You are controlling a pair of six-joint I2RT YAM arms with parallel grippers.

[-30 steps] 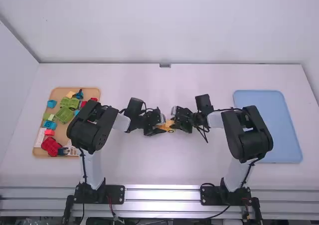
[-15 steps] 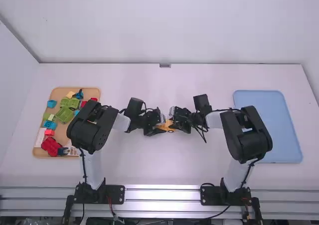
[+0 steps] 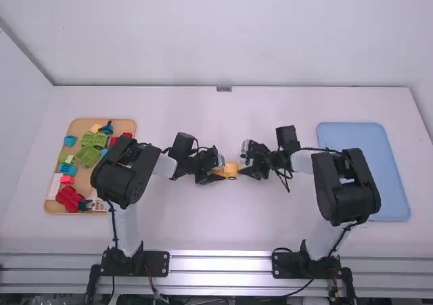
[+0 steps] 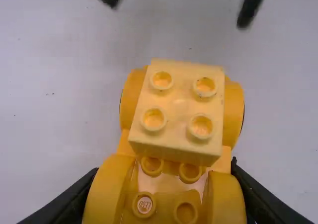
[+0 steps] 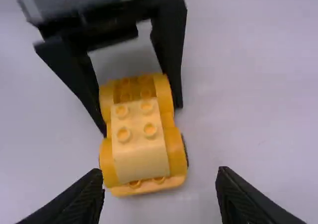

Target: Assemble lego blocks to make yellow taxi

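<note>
Between the arms at mid-table, my left gripper (image 3: 218, 172) is shut on the sides of a yellow-orange car base (image 3: 231, 172). My right gripper (image 3: 244, 167) stands just right of the car, open. In the left wrist view, my left gripper (image 4: 164, 184) pinches the wheel-arch end of the car base (image 4: 221, 199); a pale yellow four-stud block (image 4: 180, 110) sits on top towards the other end, slightly skewed. How firmly it is seated I cannot tell. My right gripper (image 5: 160, 178) has its fingers wide apart, with the car base (image 5: 176, 152) and the pale block (image 5: 140, 157) beyond them.
A wooden tray (image 3: 49, 206) at the left holds green, blue, red and other loose blocks, partly behind the left arm. On the right lies a blue tray (image 3: 365, 163), the right arm overlapping its near left side.
My right gripper has backed away to the right from the car and no longer covers its right end. The left arm and the car have stayed in place.
</note>
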